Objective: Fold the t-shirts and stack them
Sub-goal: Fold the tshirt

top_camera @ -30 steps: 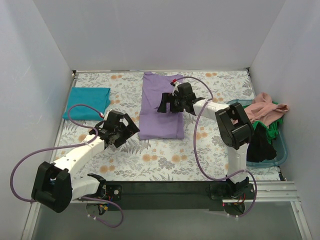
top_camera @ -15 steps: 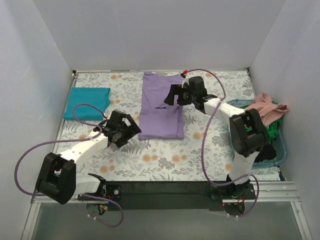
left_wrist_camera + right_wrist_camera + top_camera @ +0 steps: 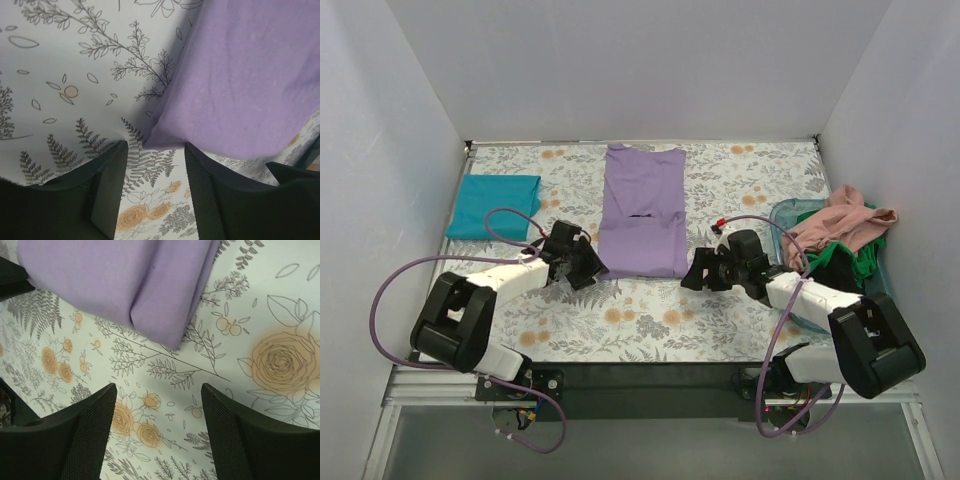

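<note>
White walls [image 3: 620,70] box in the table, and a grey floral cloth [image 3: 650,315] covers it.

**Top view:** The lavender tee [image 3: 642,205] lies mid-cloth as a long strip with the sleeves tucked in. I'd say hem-to-collar is the fold in hand. The teal tee [image 3: 495,205] sits folded well left of the lavender tee, probably as the stack base. Right of the lavender tee, the blue tub [image 3: 883,300] holds the salmon-pink tee [image 3: 845,222], green tee [image 3: 865,255] and black tee [image 3: 840,285] in an unfolded heap. The left gripper [image 3: 588,262] is at the lavender tee's near-left corner, and the right gripper [image 3: 698,272] is just off its near-right corner. With one arm per corner, the hem should lift level.

**Left wrist view:** The fingers [image 3: 107,190] are spread and straddle the lavender tee's corner. The corner tip sits right at the mouth of the gap, with nothing pinched yet. The gripper is down low on the cloth, likely so it can catch the hem edge.

**Right wrist view:** The fingers [image 3: 92,440] are spread wide with only floral cloth between them. The lavender tee's corner lies just beyond the tips, not touching. You'd want to nudge this gripper forward onto the corner before closing, or it will pinch the cloth or nothing.
</note>
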{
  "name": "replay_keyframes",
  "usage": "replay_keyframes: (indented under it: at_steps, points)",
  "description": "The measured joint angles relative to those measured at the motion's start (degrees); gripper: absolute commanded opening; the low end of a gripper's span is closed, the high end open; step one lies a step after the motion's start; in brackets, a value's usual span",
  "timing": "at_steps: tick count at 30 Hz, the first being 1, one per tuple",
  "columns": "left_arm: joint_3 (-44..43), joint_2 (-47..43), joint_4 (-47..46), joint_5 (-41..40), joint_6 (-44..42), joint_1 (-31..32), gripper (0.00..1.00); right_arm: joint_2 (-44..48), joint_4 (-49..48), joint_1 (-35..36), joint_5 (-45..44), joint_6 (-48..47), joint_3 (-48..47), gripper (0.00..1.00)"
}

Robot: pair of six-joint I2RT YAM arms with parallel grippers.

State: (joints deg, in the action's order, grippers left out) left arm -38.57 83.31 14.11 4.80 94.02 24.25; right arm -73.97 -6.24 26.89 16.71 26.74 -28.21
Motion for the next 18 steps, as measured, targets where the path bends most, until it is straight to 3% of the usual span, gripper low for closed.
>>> replay_keyframes:
  at_steps: [7, 10, 13, 15, 16, 17, 18]
  points:
    - [-0.6, 2.3, -2.6, 0.6, 0.4, 0.0, 0.45, -5.4, -4.3, 0.5, 1.1, 0.5, -0.8, 0.66]
    - [-1.7, 4.2, -3.5, 0.6, 0.5, 0.0, 0.31, -8.7, -6.5, 0.5, 1.6, 1.2, -2.3, 0.64]
    - [-2.5, 6.4, -4.3, 0.6, 0.5, -0.1, 0.02, -11.3, -9.1, 0.5, 2.0, 1.5, -3.4, 0.57]
    - [-2.8, 7.2, -4.8, 1.2, 0.5, -0.2, 0.00, -12.9, -10.5, 0.5, 2.4, 1.6, -3.8, 0.43]
    - [-2.9, 7.3, -5.2, 1.3, 0.5, -0.2, 0.00, -13.6, -11.1, 0.5, 2.6, 1.6, -3.9, 0.31]
    - [-2.9, 7.4, -5.2, 1.4, 0.4, -0.2, 0.00, -14.3, -11.6, 0.5, 2.9, 1.6, -3.9, 0.07]
    - [-2.8, 7.3, -5.3, 1.4, 0.4, -0.2, 0.00, -14.7, -11.8, 0.5, 2.8, 1.4, -3.9, 0.01]
